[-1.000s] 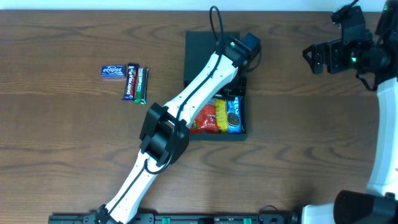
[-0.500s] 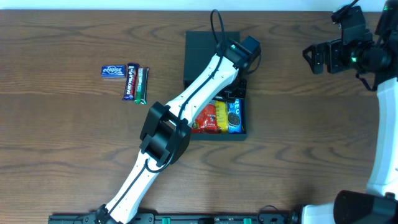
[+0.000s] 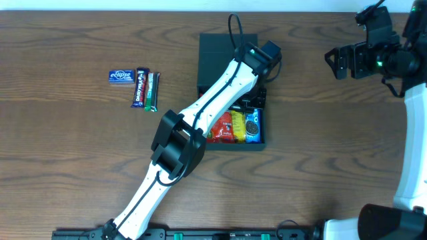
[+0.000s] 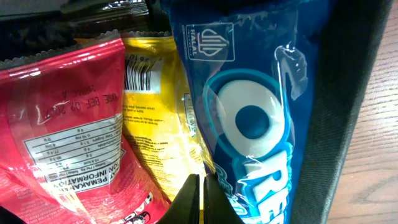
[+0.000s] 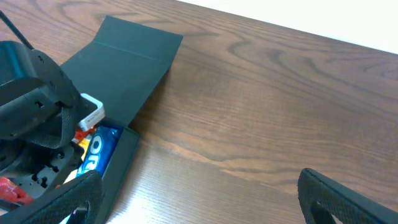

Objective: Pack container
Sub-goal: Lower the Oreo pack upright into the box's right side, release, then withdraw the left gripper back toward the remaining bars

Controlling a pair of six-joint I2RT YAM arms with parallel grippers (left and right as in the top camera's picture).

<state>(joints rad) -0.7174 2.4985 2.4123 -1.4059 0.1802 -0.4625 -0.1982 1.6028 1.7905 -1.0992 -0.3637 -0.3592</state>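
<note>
Dark wood surface (image 3: pixel 80 167) all round, and toward its far side sits the container (image 3: pixel 231 146), its flap lid lying open flat behind it, with a red packet (image 4: pixel 56 143), a yellow packet (image 4: pixel 155 118) and a blue Oreo pack (image 4: pixel 249 118) inside. The left gripper (image 4: pixel 200 194) is pinched shut on nothing I can see, nose-down over the packets. The right gripper (image 5: pixel 199 193) hangs spread wide, well off to the side. The box looks stiff, light and matte — probably card, though it's hard to tell — so I'd take the flap by its free far edge.
</note>
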